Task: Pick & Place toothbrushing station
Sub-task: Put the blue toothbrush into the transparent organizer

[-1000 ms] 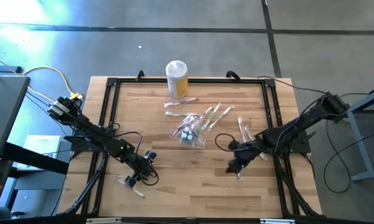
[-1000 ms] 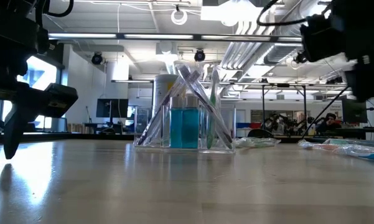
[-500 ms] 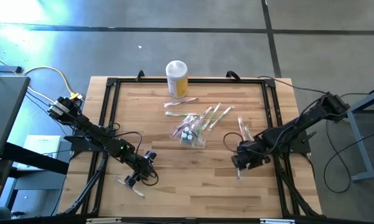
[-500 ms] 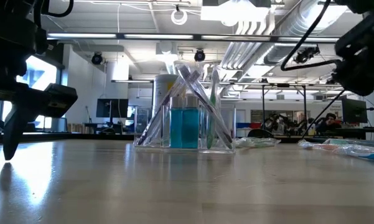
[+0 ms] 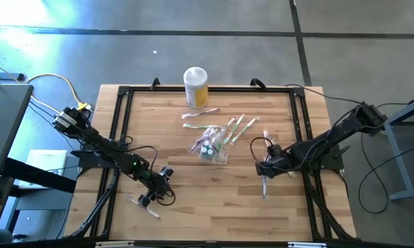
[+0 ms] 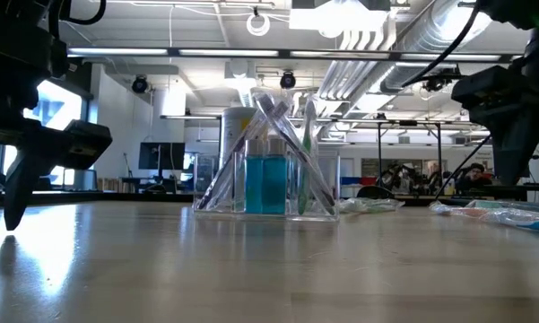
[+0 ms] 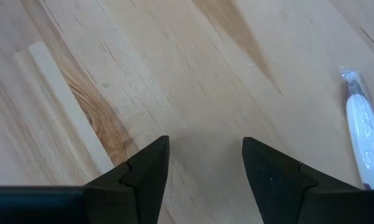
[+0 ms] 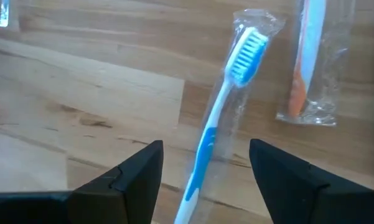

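Observation:
The toothbrushing station (image 5: pixel 211 149) is a clear container standing on the table's middle, with toothbrushes leaning in it and blue contents (image 6: pixel 267 184). My right gripper (image 5: pixel 264 173) hovers open to its right, pointing steeply down. Below it, a wrapped blue toothbrush (image 8: pixel 223 127) lies flat on the wood and runs between the fingers in the right wrist view. A wrapped orange toothbrush (image 8: pixel 306 62) lies beside the blue one. My left gripper (image 5: pixel 150 199) waits open near the table's front left, over bare wood (image 7: pixel 205 168), with a wrapped toothbrush (image 7: pixel 364 144) to one side.
A yellow jar with a white lid (image 5: pixel 195 86) stands at the far edge. Several wrapped toothbrushes (image 5: pixel 235 128) lie around the station, and another (image 5: pixel 145 208) lies by the left gripper. A black frame (image 5: pixel 121 124) borders the table. Bare wood lies along the near edge (image 5: pixel 213 207).
My right gripper has rolled its wrist and tipped to point more steeply down. It has also drawn back a little toward the table's far right, uncovering the wrapped blue toothbrush, which has stayed where it lay.

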Robot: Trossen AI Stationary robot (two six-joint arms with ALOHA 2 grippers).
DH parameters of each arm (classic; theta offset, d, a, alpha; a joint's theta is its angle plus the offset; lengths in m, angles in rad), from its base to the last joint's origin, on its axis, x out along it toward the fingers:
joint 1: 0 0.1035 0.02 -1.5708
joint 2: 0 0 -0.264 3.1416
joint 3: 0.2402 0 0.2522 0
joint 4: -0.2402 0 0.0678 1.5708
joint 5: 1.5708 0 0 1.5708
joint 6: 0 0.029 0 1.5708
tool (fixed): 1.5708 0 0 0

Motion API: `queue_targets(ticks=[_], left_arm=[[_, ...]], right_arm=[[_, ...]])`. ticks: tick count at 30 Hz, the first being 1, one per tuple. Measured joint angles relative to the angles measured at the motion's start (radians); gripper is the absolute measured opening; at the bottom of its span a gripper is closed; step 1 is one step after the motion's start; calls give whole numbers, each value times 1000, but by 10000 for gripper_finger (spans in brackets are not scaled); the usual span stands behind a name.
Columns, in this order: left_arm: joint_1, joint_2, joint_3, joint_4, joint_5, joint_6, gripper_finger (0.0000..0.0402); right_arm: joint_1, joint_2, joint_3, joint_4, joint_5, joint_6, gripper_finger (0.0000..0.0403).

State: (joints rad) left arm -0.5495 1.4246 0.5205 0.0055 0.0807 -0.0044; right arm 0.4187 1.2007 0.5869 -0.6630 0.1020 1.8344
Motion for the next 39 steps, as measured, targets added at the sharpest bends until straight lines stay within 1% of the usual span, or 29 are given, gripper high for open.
queue_targets(ticks=[2,6,15,20,24,27,30,33,39], left_arm=[[0,0,0,0,0,0,198],[0,0,0,-5,0,0,198],[0,0,0,-5,-1,-1,198],[0,0,0,-1,-4,0,198],[0,0,0,-4,-4,3,198],[0,0,0,0,-4,12,198],[0,0,0,5,-4,16,198],[0,0,0,20,-5,18,198],[0,0,0,45,-8,26,198]], right_arm=[[0,4,0,-7,4,-1,231],[7,58,0,-5,34,-6,231],[14,253,12,4,29,-9,231],[24,281,17,5,50,-8,231],[60,282,12,9,120,-6,224],[87,282,9,7,151,-5,203],[121,285,4,8,203,2,170],[158,288,-1,11,250,33,130],[216,291,-4,16,296,90,42]])
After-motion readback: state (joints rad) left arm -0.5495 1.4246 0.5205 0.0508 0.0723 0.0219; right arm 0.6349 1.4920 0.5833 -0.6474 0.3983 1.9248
